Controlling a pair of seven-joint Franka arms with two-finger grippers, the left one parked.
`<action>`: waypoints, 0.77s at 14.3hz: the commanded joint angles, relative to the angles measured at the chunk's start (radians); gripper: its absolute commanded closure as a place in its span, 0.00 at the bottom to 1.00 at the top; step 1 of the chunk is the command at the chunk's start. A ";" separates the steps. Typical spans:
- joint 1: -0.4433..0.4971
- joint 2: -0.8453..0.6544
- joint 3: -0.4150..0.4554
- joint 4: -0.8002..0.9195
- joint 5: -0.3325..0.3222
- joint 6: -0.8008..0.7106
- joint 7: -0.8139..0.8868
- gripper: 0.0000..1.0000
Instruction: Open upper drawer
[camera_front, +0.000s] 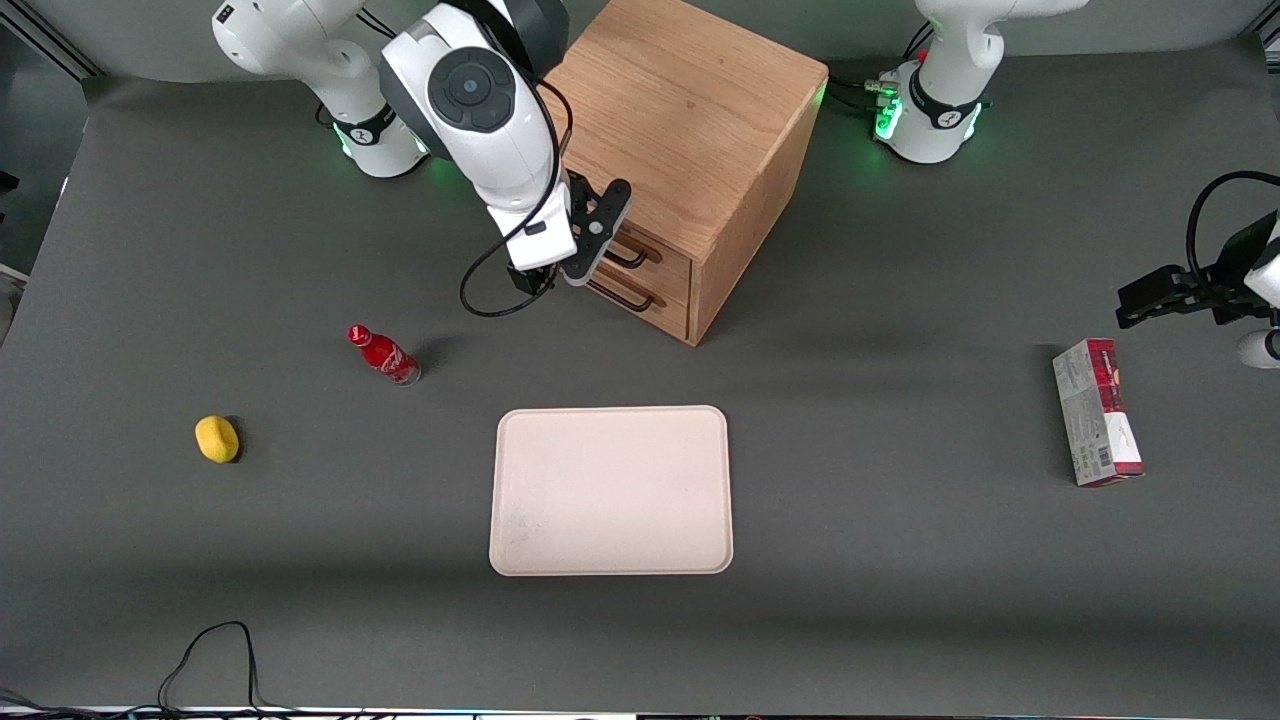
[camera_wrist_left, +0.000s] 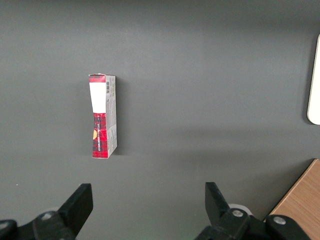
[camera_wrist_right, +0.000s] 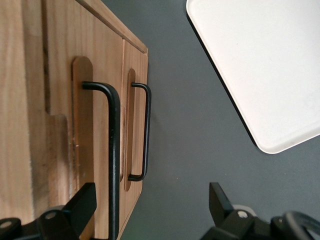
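Cabinet (camera_front: 690, 150) of light oak stands near the table's edge farthest from the front camera, about midway along it. We note two drawers in its front, both shut. The upper drawer (camera_front: 655, 252) carries a black bar handle (camera_wrist_right: 114, 160), and the lower drawer (camera_front: 650, 300) a twin handle (camera_wrist_right: 145, 131) just beneath.

We see the gripper (camera_front: 598, 232) hanging right at the cabinet's front, level with the upper handle. From the wrist its fingers stand spread wide. One finger (camera_wrist_right: 82, 202) hangs clear of the drawer face, out in front of the upper bar. The other finger (camera_wrist_right: 217, 200) hangs out over bare table (camera_front: 900, 600). We judge the bar is ungrasped and not yet between them.

Risks as we read them:
- The two handles lie close together and look alike. A small drop of the wrist could catch the lower bar and open the wrong drawer.
- The bar is thin and smooth. A shallow closure may slip off it when the pull starts.
- The cabinet looks free-standing. A pull off the drawer's line could drag or twist the whole box.

A cream tray (camera_front: 611, 490) lies nearer the front camera. A red bottle (camera_front: 384, 356) and a yellow lemon (camera_front: 217, 439) lie toward the working arm's end. A carton (camera_front: 1097, 412) lies toward the parked arm's end.
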 joint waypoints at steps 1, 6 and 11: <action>0.003 0.008 -0.007 -0.018 0.023 0.034 -0.030 0.00; 0.009 0.034 -0.005 -0.032 0.019 0.076 -0.032 0.00; 0.006 0.055 -0.007 -0.033 0.012 0.088 -0.033 0.00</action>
